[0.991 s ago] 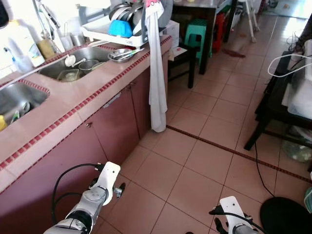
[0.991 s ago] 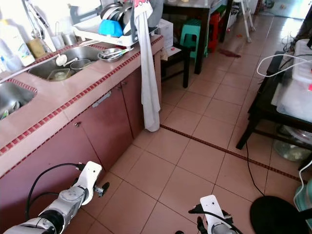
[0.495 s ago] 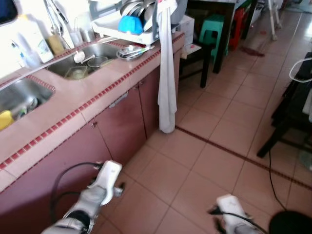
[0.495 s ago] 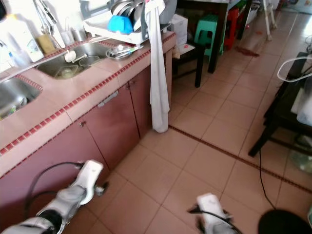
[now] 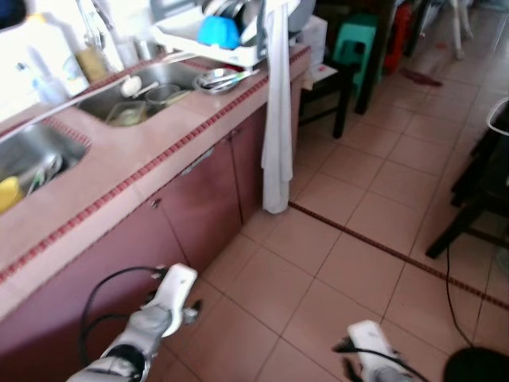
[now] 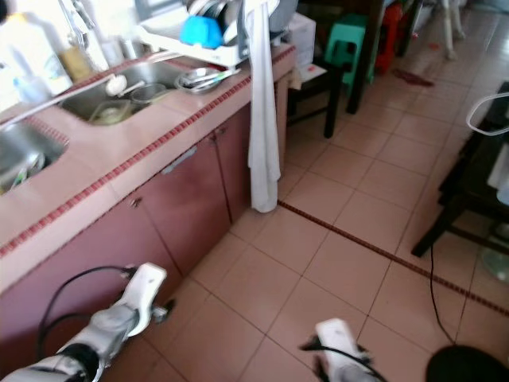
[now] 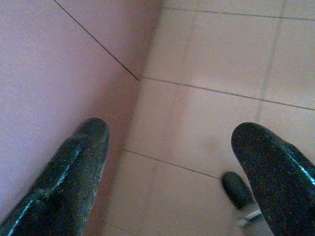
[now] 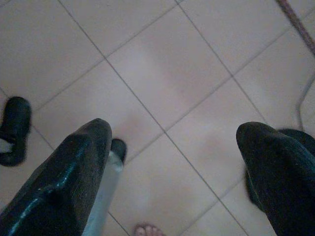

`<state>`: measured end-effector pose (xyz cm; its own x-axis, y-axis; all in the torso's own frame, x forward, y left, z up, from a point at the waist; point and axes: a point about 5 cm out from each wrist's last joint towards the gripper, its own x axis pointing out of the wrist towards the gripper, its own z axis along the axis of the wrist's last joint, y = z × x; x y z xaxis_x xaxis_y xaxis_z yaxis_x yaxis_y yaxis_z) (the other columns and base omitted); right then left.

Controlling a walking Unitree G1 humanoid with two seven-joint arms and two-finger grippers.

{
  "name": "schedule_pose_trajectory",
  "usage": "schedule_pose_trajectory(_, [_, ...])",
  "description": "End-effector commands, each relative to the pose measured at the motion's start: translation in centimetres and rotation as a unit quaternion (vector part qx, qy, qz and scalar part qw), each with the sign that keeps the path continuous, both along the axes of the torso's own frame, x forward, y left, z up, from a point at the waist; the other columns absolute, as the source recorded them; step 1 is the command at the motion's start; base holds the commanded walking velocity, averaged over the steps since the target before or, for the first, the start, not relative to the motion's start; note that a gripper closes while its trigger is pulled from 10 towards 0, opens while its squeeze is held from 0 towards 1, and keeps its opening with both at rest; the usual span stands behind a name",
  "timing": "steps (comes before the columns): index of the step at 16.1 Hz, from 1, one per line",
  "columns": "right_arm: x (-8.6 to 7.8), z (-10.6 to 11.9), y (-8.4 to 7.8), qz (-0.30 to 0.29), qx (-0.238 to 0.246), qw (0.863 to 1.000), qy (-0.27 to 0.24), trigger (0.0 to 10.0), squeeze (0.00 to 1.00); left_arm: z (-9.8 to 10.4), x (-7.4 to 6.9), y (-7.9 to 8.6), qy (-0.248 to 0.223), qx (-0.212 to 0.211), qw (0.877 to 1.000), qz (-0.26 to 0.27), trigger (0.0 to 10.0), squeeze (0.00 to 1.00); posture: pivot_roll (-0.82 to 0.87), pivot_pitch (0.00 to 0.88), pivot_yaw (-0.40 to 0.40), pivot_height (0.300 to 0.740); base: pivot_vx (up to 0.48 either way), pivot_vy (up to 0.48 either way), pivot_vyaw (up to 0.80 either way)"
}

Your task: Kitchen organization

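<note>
Currently both arms low, idle, prob. carried so for walking. Left gripper [image 7: 170, 162] fingers spread wide, empty, beside cabinet front [image 5: 203, 199]. Right gripper [image 8: 172, 162] likewise wide, empty, over floor tiles [image 5: 350, 263]. Work area: counter [image 5: 103, 179] w/ sink [image 5: 151, 87], dish rack [image 5: 219, 36], white towel [image 5: 276, 119] hung off counter edge, prob. drying.

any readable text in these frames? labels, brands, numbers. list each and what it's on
None can be read.
Large white bottle behind the sinks: whatever label it has is too blurred and washed out to read.
Amber bottle next to it: no legible label.
White box past the hanging white towel: no print can be made out.
Both wrist views show bare floor tiles, without markings.
</note>
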<state>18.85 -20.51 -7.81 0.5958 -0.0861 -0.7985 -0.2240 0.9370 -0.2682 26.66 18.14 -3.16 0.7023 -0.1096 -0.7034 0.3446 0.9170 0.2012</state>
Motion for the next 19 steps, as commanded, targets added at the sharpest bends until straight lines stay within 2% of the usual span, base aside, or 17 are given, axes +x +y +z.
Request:
schedule_pose_trajectory(1, [-0.57,-0.08,-1.15,-0.007,-0.012,1.000,0.011,10.0,0.00,0.16,0.25,-0.53,-0.006,0.001,1.000,-0.009,10.0,0.00,-0.06,0.081,0.091,0.740,0.311,0.000,0.00])
schedule_pose_trajectory(5, [-0.71,-0.18,-1.05,-0.007,-0.011,1.000,0.015,10.0,0.00,0.12,0.20,-0.49,-0.004,0.002,1.000,-0.013,10.0,0.00,-0.06,0.081,0.093,0.740,0.329,0.000,0.00])
schedule_pose_trajectory(13, [-0.93,-0.31,-1.01,-0.005,-0.012,1.000,0.021,10.0,0.00,0.08,0.16,-0.67,-0.004,0.003,1.000,-0.019,10.0,0.00,-0.06,0.082,0.096,0.740,0.345,0.000,-0.67])
schedule_pose_trajectory(19, [-0.98,-0.32,-1.11,-0.003,-0.014,1.000,0.023,10.0,0.00,0.08,0.18,-0.77,-0.005,0.003,1.000,-0.020,10.0,0.00,-0.06,0.080,0.094,0.740,0.458,0.000,-0.51])
